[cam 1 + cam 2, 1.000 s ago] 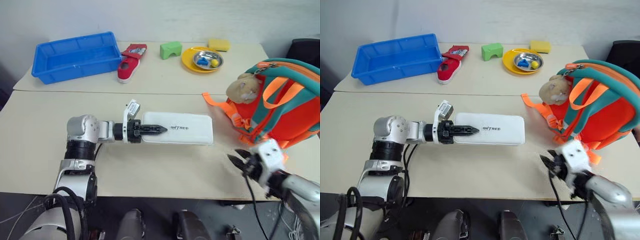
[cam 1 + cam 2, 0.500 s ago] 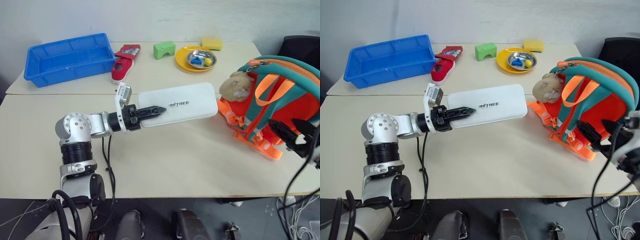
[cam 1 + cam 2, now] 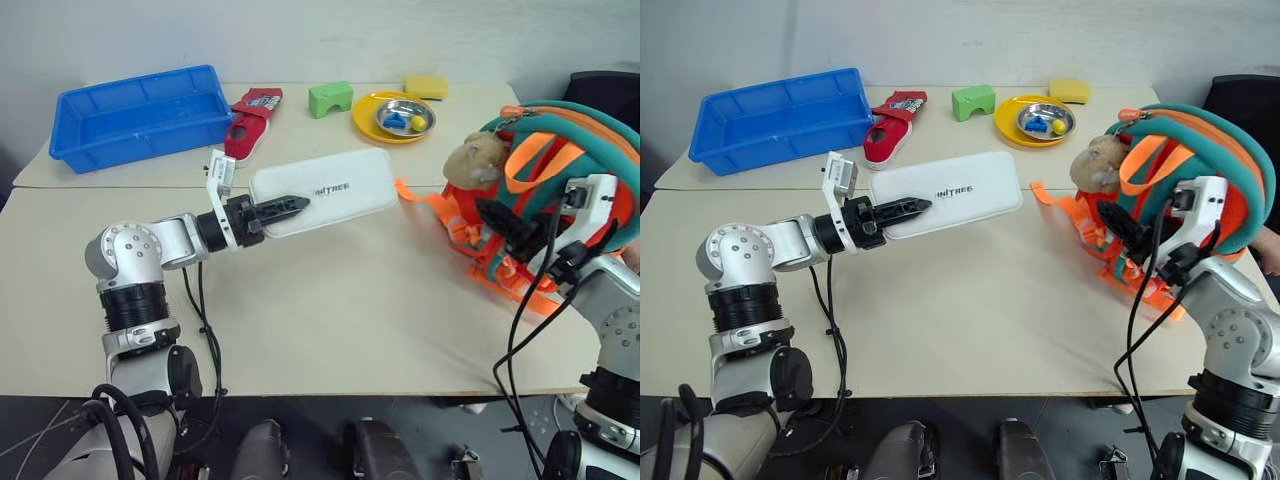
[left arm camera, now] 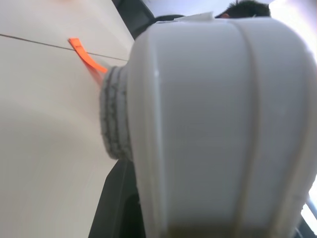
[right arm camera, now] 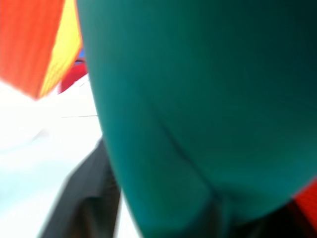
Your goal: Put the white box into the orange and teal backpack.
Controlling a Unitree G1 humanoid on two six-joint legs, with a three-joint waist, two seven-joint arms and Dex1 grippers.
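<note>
The white box, flat with dark lettering, hangs tilted above the table, and my left gripper is shut on its near left end. In the left wrist view the white box bulks close between the fingers. At the right of the table stands the orange and teal backpack with a tan plush toy on its front. My right gripper is against the front of the backpack, and a wide teal trim band runs down between its fingers, and it is closing on that trim.
On the far table stand a blue bin, a red shoe, a green block, a yellow plate holding a metal bowl, and a yellow sponge. An orange strap trails on the table.
My left gripper has lifted the white box off the table and swung it up and leftward. My right gripper rose from the table's near edge to the backpack's front and is closing there.
</note>
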